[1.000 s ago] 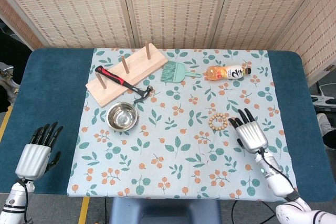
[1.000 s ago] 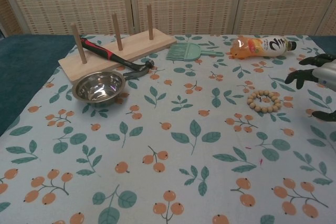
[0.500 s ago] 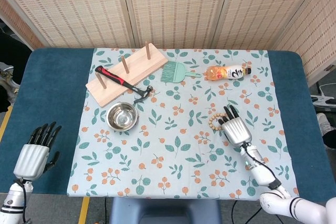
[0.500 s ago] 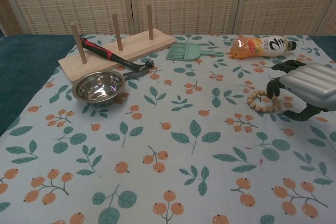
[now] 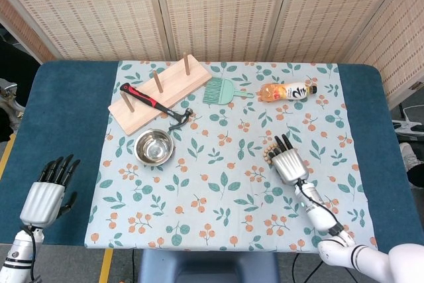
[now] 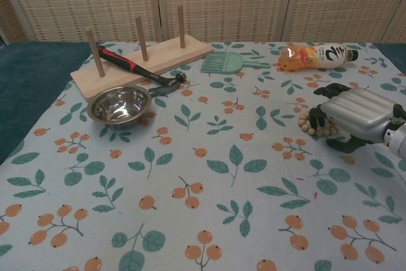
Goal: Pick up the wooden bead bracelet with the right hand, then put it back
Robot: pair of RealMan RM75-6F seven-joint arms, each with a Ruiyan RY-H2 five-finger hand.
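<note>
The wooden bead bracelet (image 6: 307, 125) lies flat on the leaf-patterned cloth at the right. Only a few beads (image 5: 268, 155) show at its left edge. My right hand (image 5: 288, 162) hangs palm down right over it and hides most of the ring. In the chest view the right hand (image 6: 353, 115) has its dark fingertips (image 6: 318, 118) bent down onto the beads, with the fingers still apart. I cannot see the ring gripped or lifted. My left hand (image 5: 46, 193) hovers with its fingers spread above the blue table at the front left, holding nothing.
An orange drink bottle (image 5: 287, 90) lies behind the bracelet. A green brush (image 5: 222, 91), a wooden peg board (image 5: 158, 90), a red-handled hammer (image 5: 154, 103) and a steel bowl (image 5: 154, 147) are at the back left. The cloth (image 5: 218, 210) spans the middle of the table.
My right hand has slid left from beside the bracelet to directly over it and dropped lower, fingers curving onto the beads. The left hand and the bracelet have stayed put.
</note>
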